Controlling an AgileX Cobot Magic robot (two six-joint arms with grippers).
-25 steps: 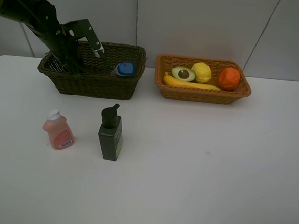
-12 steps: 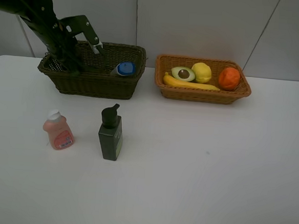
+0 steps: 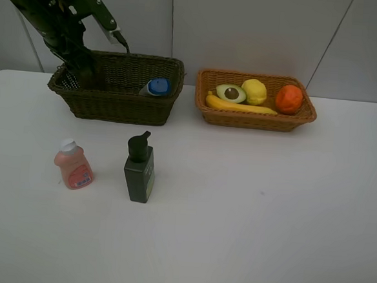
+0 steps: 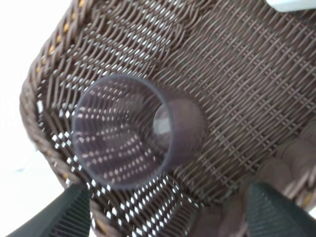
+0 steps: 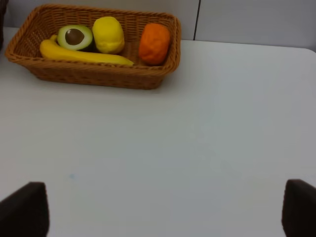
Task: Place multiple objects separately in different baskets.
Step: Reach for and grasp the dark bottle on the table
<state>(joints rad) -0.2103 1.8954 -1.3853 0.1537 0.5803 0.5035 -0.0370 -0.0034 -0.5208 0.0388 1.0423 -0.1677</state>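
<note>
Wickerwork is framing the scene: a deep, dark brown-green basket (image 3: 123,108) and a shallow, light orange-brown basket (image 3: 255,119) are sitting side by side at the far edge of a smooth white table (image 3: 268,205). The translucent pinkish cup (image 4: 133,131), a plain round tumbler, is resting in the dark basket's end corner, close to the woven walls. A white blue-capped bottle (image 3: 157,87) is lying at the other end. In the light basket, a curved banana (image 3: 239,107) is lying along the front wall, with the halved avocado (image 3: 231,92), yellow lemon (image 3: 254,91) and dimpled orange (image 3: 289,99) behind it.

The small pink bottle (image 3: 74,166) and the dark green pump bottle (image 3: 139,170) are standing apart on the open table, with bare surface all round.

The left gripper (image 4: 170,210) is hanging above the cup with jaws spread wide, seemingly touching nothing. The right gripper (image 5: 160,212) is hovering over bare table, jaws fully apart and holding nothing.
</note>
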